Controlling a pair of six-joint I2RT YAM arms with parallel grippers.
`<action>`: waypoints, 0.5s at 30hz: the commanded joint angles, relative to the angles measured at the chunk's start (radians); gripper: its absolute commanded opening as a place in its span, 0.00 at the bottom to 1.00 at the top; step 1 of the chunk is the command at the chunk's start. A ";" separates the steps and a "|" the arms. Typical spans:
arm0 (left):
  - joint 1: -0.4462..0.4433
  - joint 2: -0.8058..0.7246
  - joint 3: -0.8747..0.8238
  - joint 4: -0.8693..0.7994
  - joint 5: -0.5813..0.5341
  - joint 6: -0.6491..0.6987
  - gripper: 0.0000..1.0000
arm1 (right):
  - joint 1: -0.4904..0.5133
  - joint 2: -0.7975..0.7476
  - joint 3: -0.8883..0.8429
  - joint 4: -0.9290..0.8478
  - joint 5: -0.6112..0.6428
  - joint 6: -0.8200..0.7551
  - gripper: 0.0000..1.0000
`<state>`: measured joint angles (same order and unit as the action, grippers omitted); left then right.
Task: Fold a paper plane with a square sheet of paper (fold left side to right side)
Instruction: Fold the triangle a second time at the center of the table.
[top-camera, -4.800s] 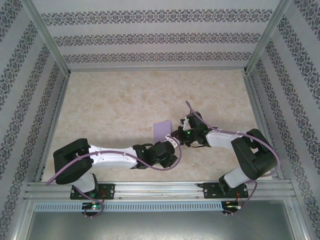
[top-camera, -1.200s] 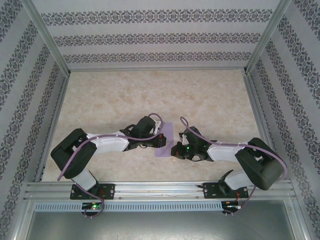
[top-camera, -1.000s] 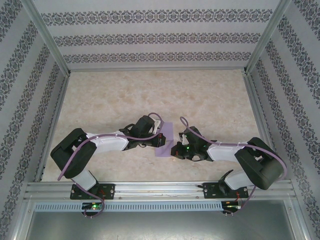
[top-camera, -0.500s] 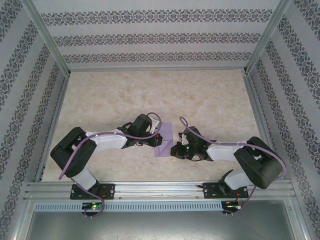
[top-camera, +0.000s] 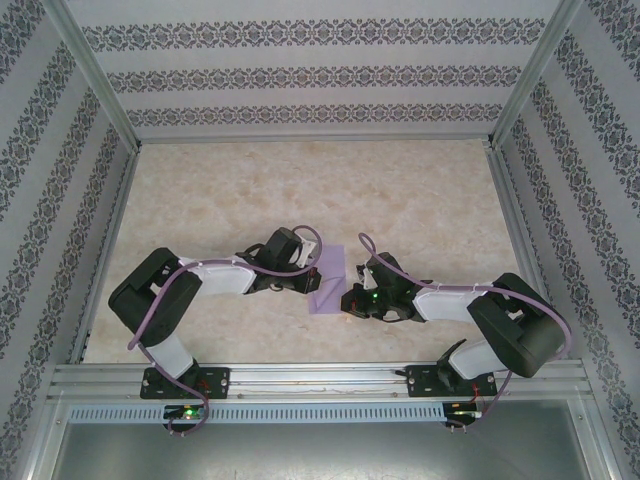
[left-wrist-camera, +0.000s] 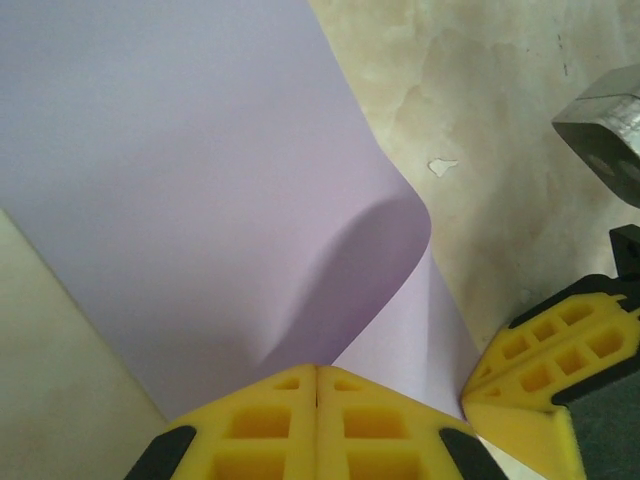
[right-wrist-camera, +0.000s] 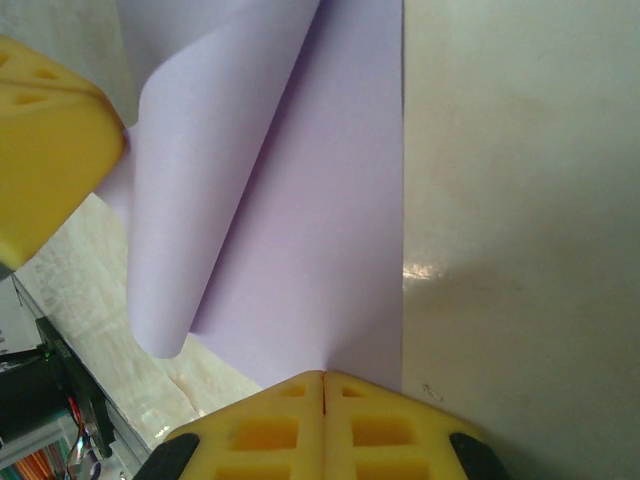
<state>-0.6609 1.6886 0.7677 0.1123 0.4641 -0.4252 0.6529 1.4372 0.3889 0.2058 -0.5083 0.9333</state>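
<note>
The square sheet of paper (top-camera: 332, 282) is lavender and lies mid-table between my two grippers. My left gripper (top-camera: 316, 284) is shut on its left edge and holds that side lifted, so the paper (left-wrist-camera: 200, 180) curls over in a soft roll with no crease. In the left wrist view the left gripper (left-wrist-camera: 317, 372) has its yellow tips together with the sheet running into them. My right gripper (right-wrist-camera: 323, 378) is shut, its tips resting on the flat right part of the sheet (right-wrist-camera: 320, 220) near its straight right edge. The left gripper's fingers (right-wrist-camera: 45, 130) show at the roll's top.
The marbled beige table (top-camera: 250, 190) is boxed in by patterned walls and aluminium posts (top-camera: 100, 250). A metal rail (top-camera: 320, 380) carrying both arm bases runs along the near edge. The right gripper's fingers (left-wrist-camera: 545, 350) stand close to the right of my left gripper.
The left gripper has closed on the paper's left edge and lifted it, curling it over. The left arm's elbow has shifted right. The right gripper has moved down and toward the near edge.
</note>
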 joint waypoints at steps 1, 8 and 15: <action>0.021 0.018 0.032 0.001 0.010 0.034 0.00 | 0.020 0.036 -0.006 -0.080 0.029 -0.032 0.00; 0.033 0.034 0.047 -0.024 0.004 0.052 0.00 | 0.020 0.037 -0.002 -0.083 0.033 -0.034 0.00; 0.038 0.042 0.053 -0.034 -0.007 0.062 0.00 | 0.021 0.039 0.001 -0.085 0.033 -0.037 0.00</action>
<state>-0.6384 1.7084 0.7956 0.1089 0.4633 -0.3950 0.6590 1.4433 0.3954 0.2028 -0.5087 0.9169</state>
